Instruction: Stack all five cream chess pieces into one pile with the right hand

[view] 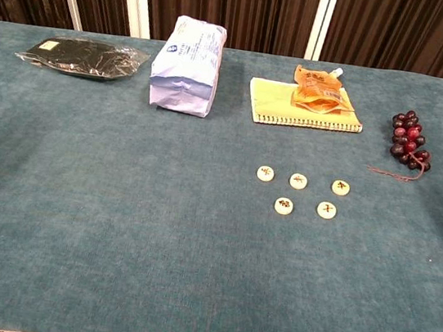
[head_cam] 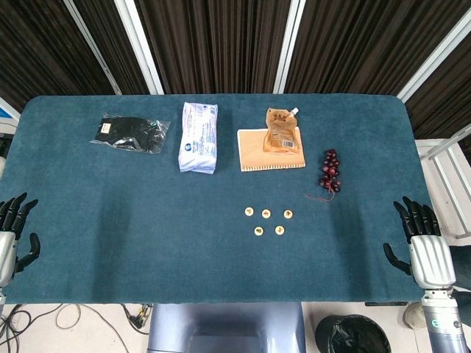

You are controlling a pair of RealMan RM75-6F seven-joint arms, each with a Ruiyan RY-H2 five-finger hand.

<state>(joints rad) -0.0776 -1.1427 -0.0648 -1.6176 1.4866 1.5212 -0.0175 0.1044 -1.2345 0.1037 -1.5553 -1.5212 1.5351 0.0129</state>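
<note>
Your right hand point(head_cam: 427, 250) hovers above the table near the surface's point(head_cam: 110, 220) right edge, fingers spread, holding nothing — the five cream chess pieces point(head_cam: 266, 214) lie flat, well off to its left, nearer it than your left hand point(head_cam: 13, 235).

Five cream chess pieces point(view: 297, 192); two hands point(head_cam: 421, 246); one notebook point(head_cam: 270, 151).

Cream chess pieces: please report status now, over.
Left hand and right hand open, at table edges. Five round cream chess pieces flat, apart, none stacked. Dark red grape bunch lies beyond, not blocking.
</note>
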